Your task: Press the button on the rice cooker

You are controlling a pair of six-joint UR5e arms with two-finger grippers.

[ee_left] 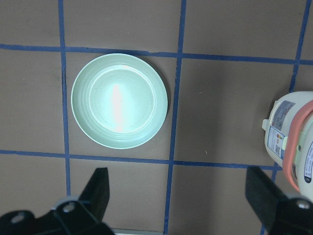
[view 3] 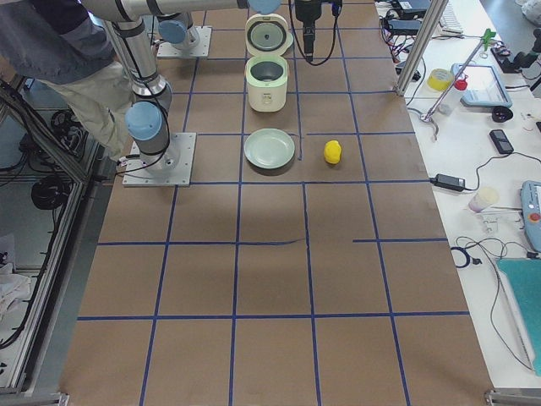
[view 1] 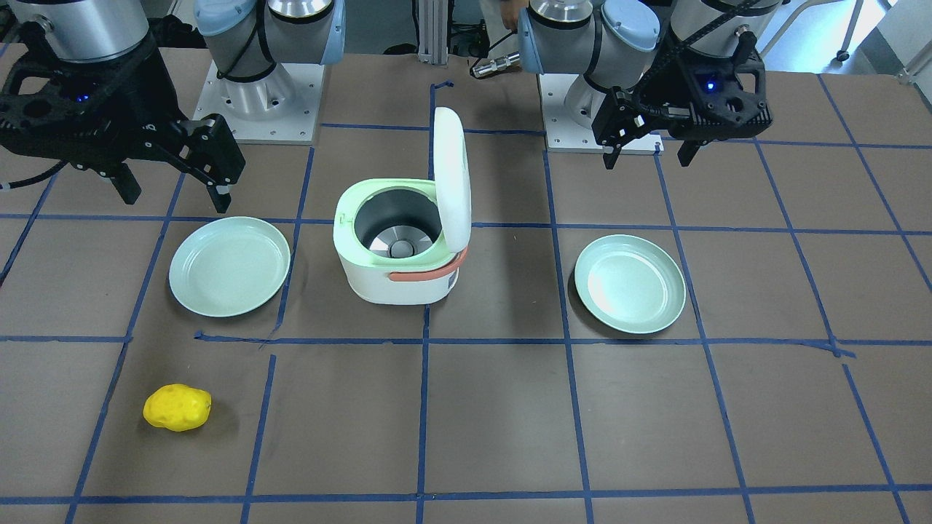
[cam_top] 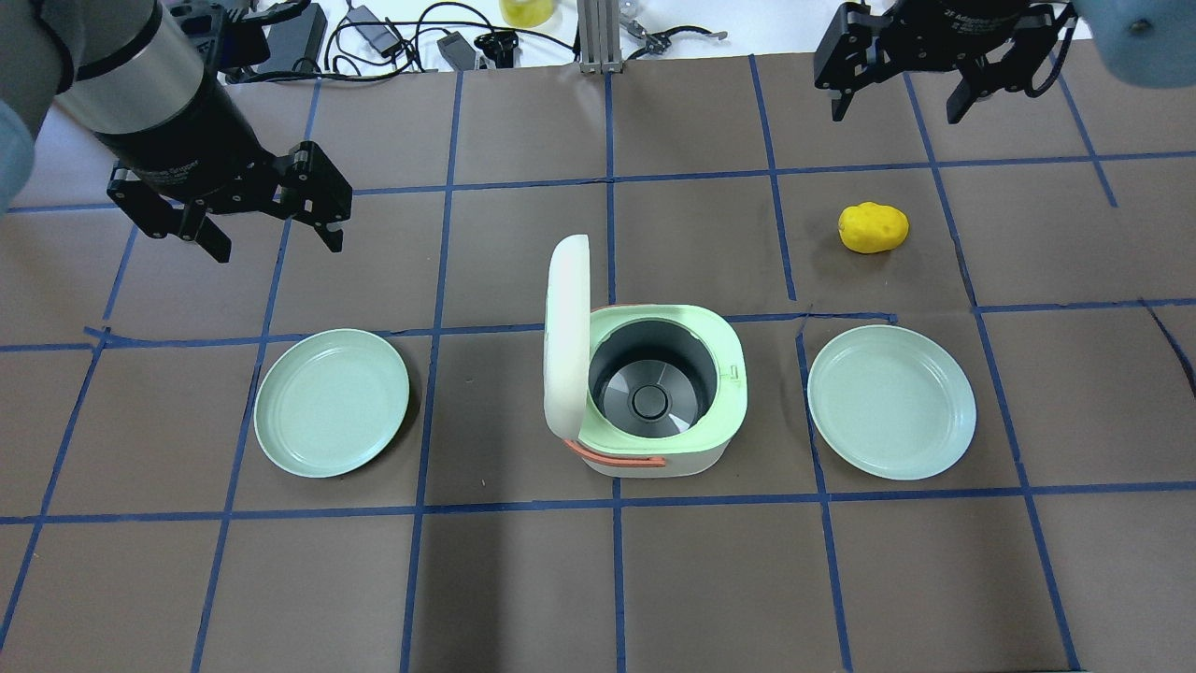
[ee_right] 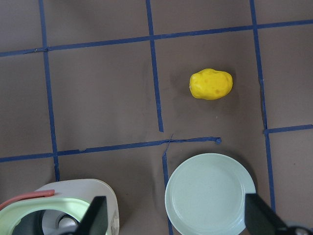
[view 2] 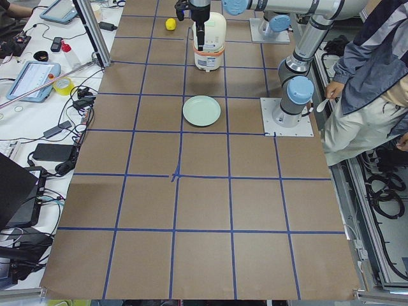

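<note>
The white and light-green rice cooker point(cam_top: 654, 393) stands mid-table with its lid point(cam_top: 566, 336) swung up and the empty inner pot showing. It also shows in the front view point(view 1: 397, 244). I cannot make out its button in any view. My left gripper point(cam_top: 273, 217) is open and empty, in the air to the cooker's far left; in its wrist view point(ee_left: 181, 196) the cooker's side point(ee_left: 293, 147) is at the right edge. My right gripper point(cam_top: 895, 93) is open and empty, high at the far right; its wrist view point(ee_right: 176, 220) shows the cooker's rim point(ee_right: 63, 210).
Two light-green plates flank the cooker, one on its left point(cam_top: 332, 402) and one on its right point(cam_top: 890, 402). A yellow potato-like toy point(cam_top: 873, 227) lies beyond the right plate. Blue tape lines grid the brown table. An operator point(view 2: 370, 83) stands by the robot bases.
</note>
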